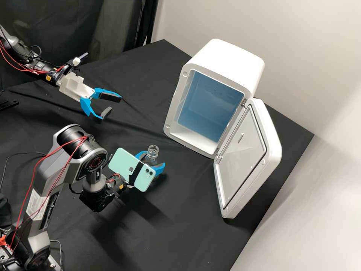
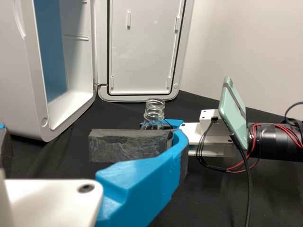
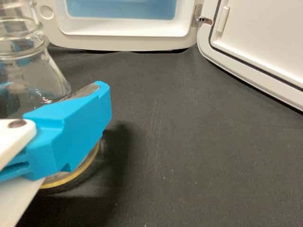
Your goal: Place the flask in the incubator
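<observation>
The grasp step is in hand: the right end effector [image 1: 151, 161] is closing its blue fingers on either side of the flask [image 1: 152, 153], and in the right wrist view one finger pad is pressing against the glass cone, so I am judging it clamped on the flask. The flask is standing upright on the desk [image 1: 169, 226] with its open neck up, in front of the incubator [image 1: 225, 60] and apart from it. The incubator's door [image 1: 248, 162] is hanging wide open, showing the pale blue chamber. The left end effector [image 1: 111, 104] is hovering well away over the far side of the desk, its fingers spread apart and holding nothing.

The next move is probably calling for a lift clear of the cloth, then a level carry toward the opening (keeping the neck upright) – and the raised white front lip is looking like the thing to clear.
</observation>
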